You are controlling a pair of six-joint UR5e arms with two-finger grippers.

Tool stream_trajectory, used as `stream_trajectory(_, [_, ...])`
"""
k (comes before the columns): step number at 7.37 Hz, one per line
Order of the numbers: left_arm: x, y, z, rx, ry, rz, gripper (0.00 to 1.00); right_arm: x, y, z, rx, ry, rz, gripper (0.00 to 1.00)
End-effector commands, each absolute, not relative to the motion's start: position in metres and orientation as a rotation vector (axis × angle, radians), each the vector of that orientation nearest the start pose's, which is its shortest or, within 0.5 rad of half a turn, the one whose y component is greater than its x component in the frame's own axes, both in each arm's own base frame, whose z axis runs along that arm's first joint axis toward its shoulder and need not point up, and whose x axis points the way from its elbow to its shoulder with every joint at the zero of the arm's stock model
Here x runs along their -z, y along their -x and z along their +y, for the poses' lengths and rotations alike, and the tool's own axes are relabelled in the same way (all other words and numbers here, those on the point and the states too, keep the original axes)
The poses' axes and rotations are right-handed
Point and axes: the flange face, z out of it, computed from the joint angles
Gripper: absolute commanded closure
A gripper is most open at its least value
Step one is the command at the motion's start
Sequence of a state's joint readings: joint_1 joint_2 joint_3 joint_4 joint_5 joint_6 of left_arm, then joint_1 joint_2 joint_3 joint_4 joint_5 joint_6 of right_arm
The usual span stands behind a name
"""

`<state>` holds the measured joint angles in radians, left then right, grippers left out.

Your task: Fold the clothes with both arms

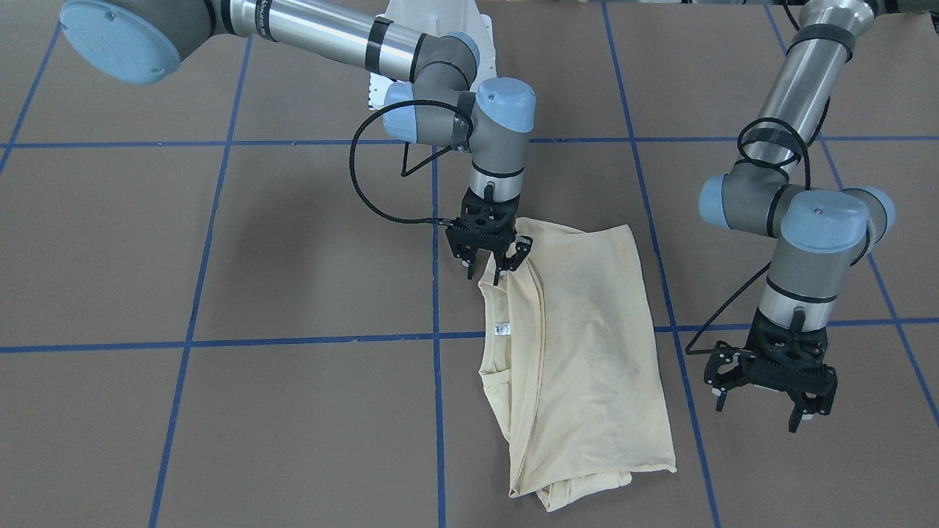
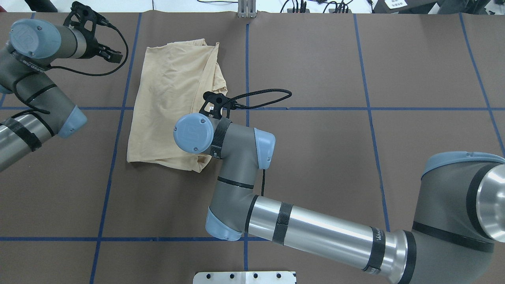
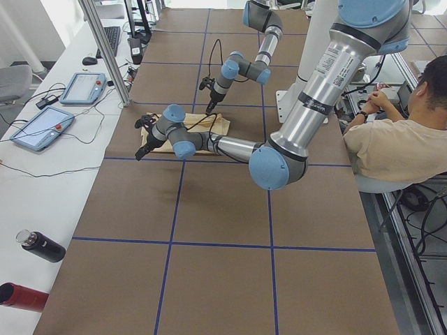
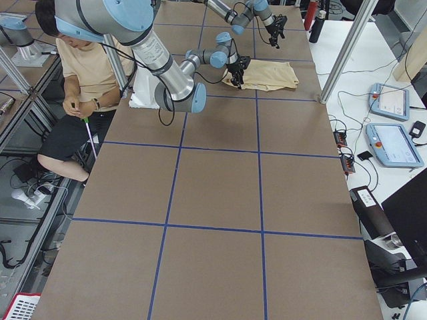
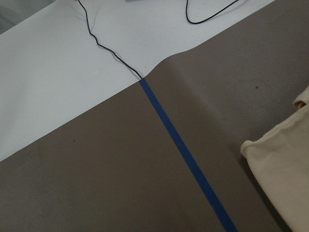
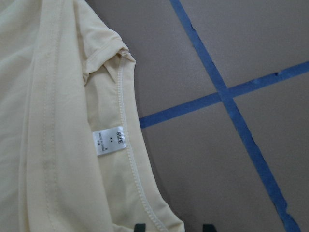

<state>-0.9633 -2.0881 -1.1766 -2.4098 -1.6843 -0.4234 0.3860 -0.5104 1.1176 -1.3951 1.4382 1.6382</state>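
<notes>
Pale cream-yellow thin long-sleeved T-shirt (image 1: 587,330) lying flat on brown paper-covered bench (image 1: 220,257). It is doubled crosswise, hem up to collar, into a wide rectangle, print not showing.

Right arm's black two-finger gripper (image 1: 491,268) hovering at neckline end. Fingers spread, straddling collar hem near small white neck label (image 6: 108,141), pinching nothing.

Left arm's black two-finger gripper (image 1: 759,411) hanging beside rectangle's opposite long edge, apart from cloth. Fingers spread, carrying nothing.

Judging: crosswise hem-to-collar fold looking done; lengthwise fold not yet done, neither arm gripping yet.

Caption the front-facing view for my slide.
Right gripper open at the folded T-shirt's collar edge; left gripper open beside it, off the cloth.
</notes>
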Motion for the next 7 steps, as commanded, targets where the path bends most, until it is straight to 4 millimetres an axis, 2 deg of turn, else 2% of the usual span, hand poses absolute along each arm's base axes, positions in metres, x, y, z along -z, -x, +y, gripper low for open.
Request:
stream_trajectory(1, [-0.4588, -0.3208, -0.6752, -0.224, -0.786, 0.566, 0.00, -0.1476, 0.7194, -0.4488, -0.482, -0.254, -0.754, 0.52])
stream_trajectory(2, [-0.4599, -0.3205, -0.6748, -0.224, -0.785, 0.565, 0.00, -0.1475, 0.7191, -0.4493, -0.488, -0.258, -0.754, 0.55])
stream_trajectory(3, [-0.4599, -0.3205, -0.6748, -0.224, -0.785, 0.565, 0.00, -0.1461, 0.7191, -0.4493, -0.491, -0.258, -0.757, 0.64])
stream_trajectory(4, [-0.4599, -0.3205, -0.6748, -0.224, -0.785, 0.565, 0.00, -0.1452, 0.7192, -0.4498, -0.512, -0.254, -0.761, 0.82])
stream_trajectory(5, [-0.4591, -0.3204, -0.6747, -0.224, -0.786, 0.566, 0.00, -0.1449, 0.7204, -0.4508, -0.523, -0.255, -0.759, 0.93])
stream_trajectory(6, [-0.4599, -0.3205, -0.6748, -0.224, -0.785, 0.565, 0.00, -0.1494, 0.7232, -0.4507, -0.521, -0.255, -0.751, 0.93])
stream_trajectory(7, [-0.4599, -0.3205, -0.6748, -0.224, -0.785, 0.565, 0.00, -0.1488, 0.7229, -0.4520, -0.523, -0.255, -0.751, 1.00])
